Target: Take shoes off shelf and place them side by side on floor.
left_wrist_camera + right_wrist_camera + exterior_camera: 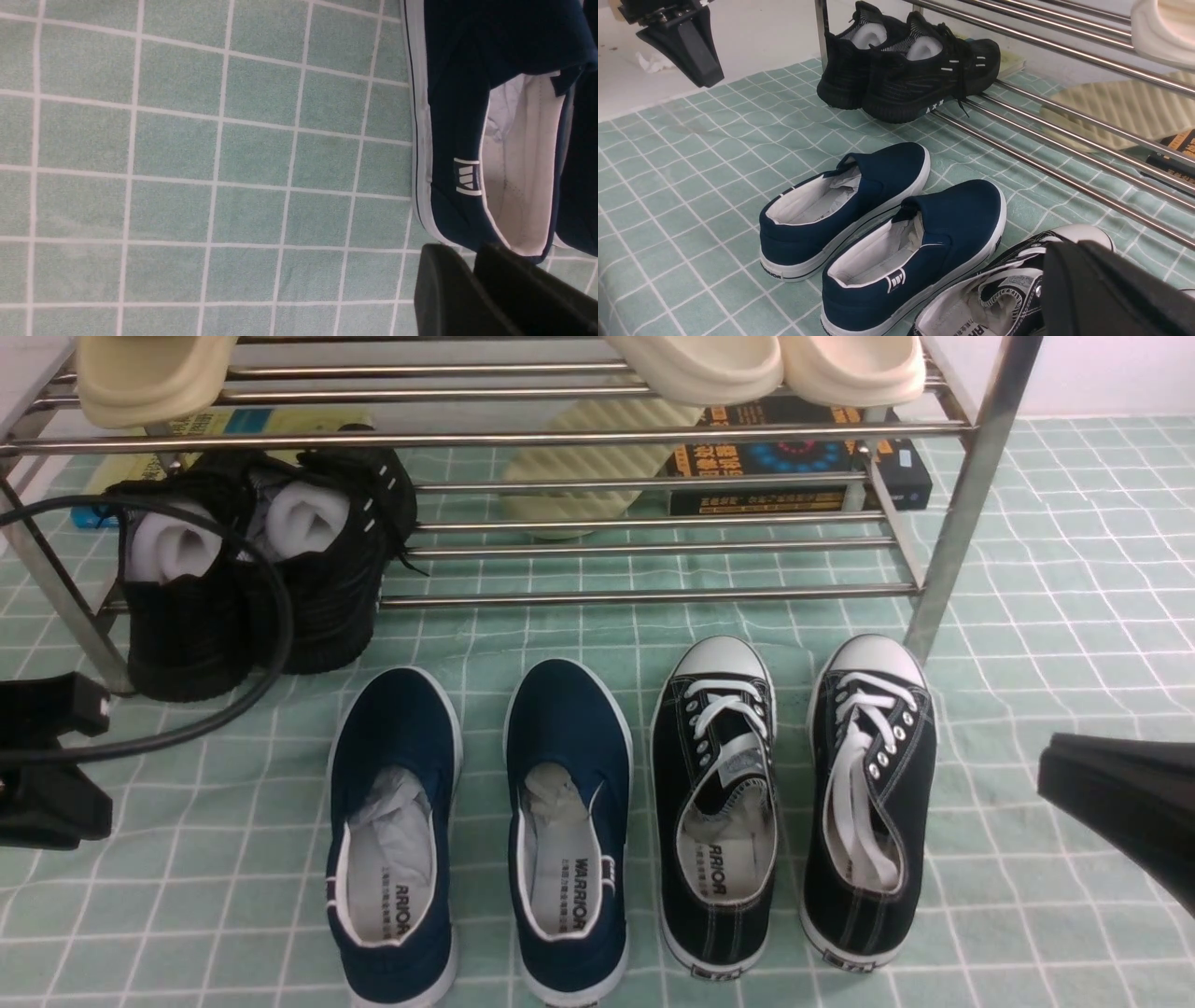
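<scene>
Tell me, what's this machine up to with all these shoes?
A two-armed robot is tidying shoes off a chrome rack. The navy slip-ons sit side by side on the green checked cloth in front of it, next to a pair of black lace-ups. The left gripper and the shut right gripper hang off to either side, both empty. Black knit shoes are on the rack's lower tier.
</scene>
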Robot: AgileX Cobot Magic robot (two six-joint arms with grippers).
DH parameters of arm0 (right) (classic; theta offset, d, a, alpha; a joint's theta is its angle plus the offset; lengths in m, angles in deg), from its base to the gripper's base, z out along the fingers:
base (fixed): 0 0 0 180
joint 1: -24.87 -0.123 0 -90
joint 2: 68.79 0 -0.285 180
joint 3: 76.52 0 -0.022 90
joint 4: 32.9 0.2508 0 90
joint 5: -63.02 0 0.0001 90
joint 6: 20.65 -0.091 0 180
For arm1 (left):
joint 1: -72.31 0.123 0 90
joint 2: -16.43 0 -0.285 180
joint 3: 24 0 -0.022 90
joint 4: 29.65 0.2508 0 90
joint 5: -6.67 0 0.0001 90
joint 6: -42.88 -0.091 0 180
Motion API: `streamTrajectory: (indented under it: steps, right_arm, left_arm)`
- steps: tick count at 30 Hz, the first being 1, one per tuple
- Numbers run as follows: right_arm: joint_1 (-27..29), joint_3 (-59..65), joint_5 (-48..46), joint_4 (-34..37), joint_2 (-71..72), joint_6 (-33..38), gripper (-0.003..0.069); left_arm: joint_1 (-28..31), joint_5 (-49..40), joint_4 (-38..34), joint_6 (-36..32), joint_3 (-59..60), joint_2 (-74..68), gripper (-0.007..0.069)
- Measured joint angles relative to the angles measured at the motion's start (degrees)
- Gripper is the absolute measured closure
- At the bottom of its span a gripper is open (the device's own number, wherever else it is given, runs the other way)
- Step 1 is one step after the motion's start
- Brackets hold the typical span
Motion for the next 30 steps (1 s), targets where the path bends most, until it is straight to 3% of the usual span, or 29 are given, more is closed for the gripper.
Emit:
streamTrajectory:
  steps: [18,21,30]
  right_arm:
    - [0.62,1.27,-0.62,0.21,3.2,-0.08,0.0655]
    - [3.47,3.49,-0.51,0.21,6.29,-0.08,0.0654]
    - [28.34,20.94,-0.74,0.21,24.39,-0.08,0.0648]
  left_arm:
    - [0.0,-0.05,5.99,-0.05,0.0,0.0,0.0487]
    - [0.0,0.02,5.99,-0.05,0.0,0.0,0.0485]
    - [0.0,0.18,5.99,-0.05,0.0,0.0,0.0482]
